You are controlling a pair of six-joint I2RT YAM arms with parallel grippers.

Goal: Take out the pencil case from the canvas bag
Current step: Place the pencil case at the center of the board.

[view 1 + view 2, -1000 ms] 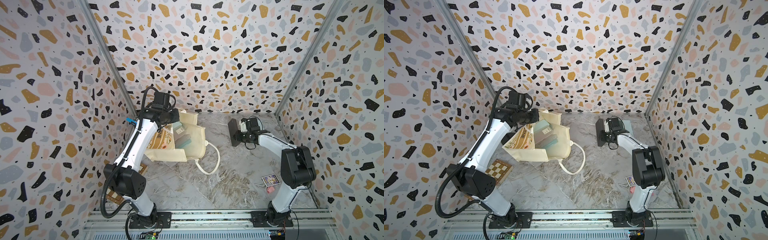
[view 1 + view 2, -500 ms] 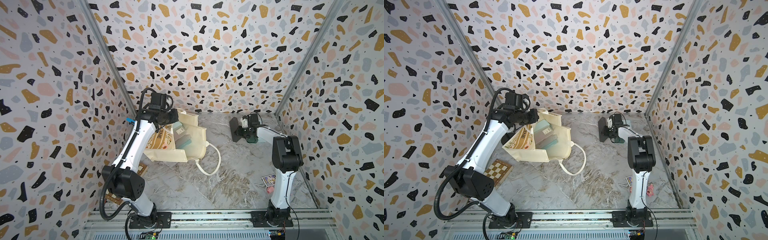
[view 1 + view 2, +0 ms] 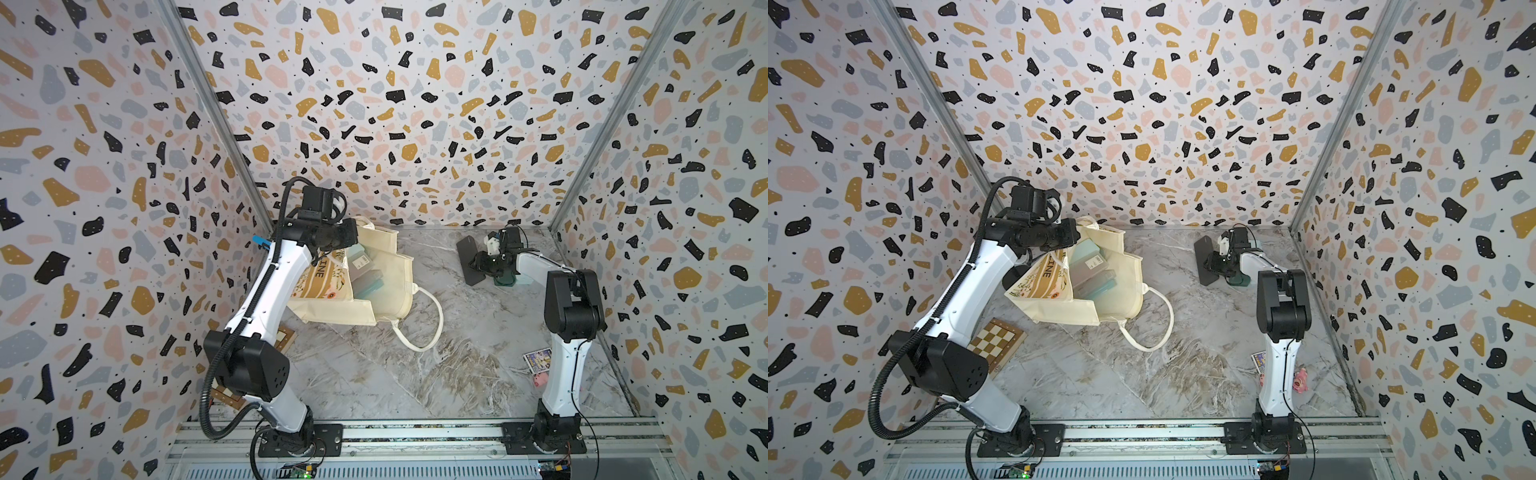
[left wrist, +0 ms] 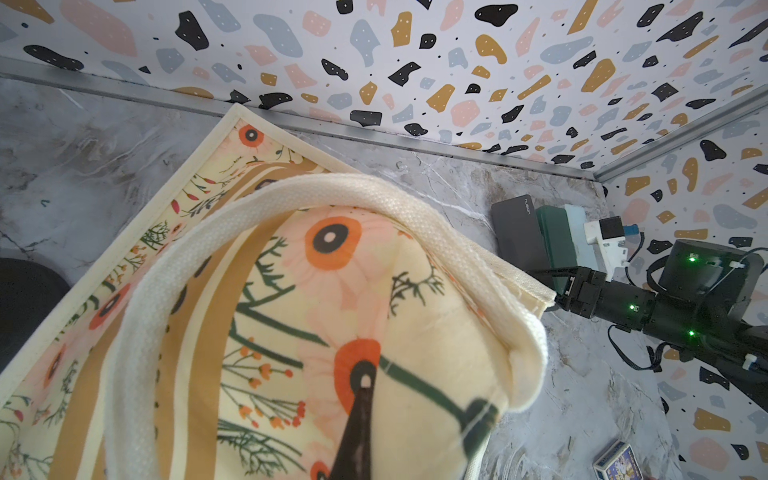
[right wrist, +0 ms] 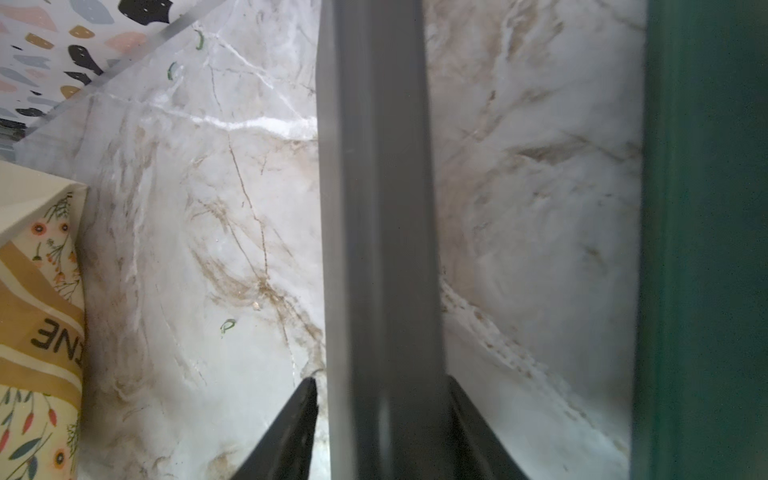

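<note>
Two tools share it: left tool (image 3: 351,237) clenched on the canvas bag (image 3: 386,286), right tool (image 5: 380,386) loosened astride the grey pencil case (image 3: 467,259), which stands edgewise on the counter (image 3: 415,395), well apart from the bag. Set-down seems the step; next, withdraw without toppling it.

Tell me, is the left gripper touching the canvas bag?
Touching. The left wrist view shows the left gripper pinched shut on a bunched floral fold of the canvas bag.
</note>
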